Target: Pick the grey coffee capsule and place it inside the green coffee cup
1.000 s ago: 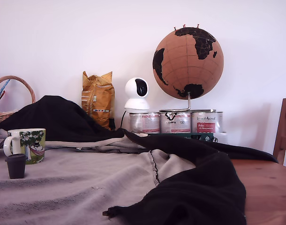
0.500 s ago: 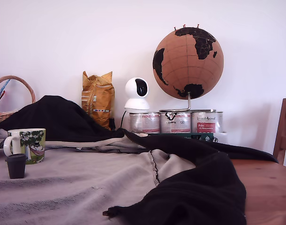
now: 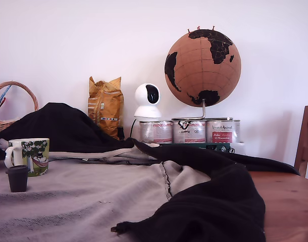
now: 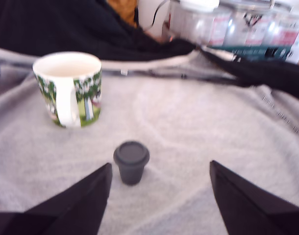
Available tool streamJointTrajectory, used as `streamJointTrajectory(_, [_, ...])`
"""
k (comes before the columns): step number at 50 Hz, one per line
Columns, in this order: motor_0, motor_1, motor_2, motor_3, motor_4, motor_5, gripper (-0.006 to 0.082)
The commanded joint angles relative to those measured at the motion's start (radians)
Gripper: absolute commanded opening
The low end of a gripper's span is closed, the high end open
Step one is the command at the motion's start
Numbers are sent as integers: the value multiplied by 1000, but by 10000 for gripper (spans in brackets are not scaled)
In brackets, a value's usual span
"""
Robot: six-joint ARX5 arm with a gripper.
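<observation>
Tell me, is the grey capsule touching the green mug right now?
Apart. The wrist view shows bare grey cloth between the grey coffee capsule and the green coffee cup; both stand upright.

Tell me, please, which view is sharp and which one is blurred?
The exterior view is sharp: globe and tins show clear edges in even, soft light. The wrist view is blurred throughout: the cup and capsule have soft outlines, the tins' labels are unreadable, and the open gripper fingers are dark smears.
</observation>
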Motion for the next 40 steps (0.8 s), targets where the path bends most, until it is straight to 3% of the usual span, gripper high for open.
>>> streamJointTrajectory(1, [-2,62,55,35,1,20,578])
streamJointTrajectory(18, [-1,359,222,39,1,91,556])
streamJointTrajectory(33, [-1,509,330,38,-5,100,553])
streamJointTrajectory(40, [-1,542,354,34,-2,100,449])
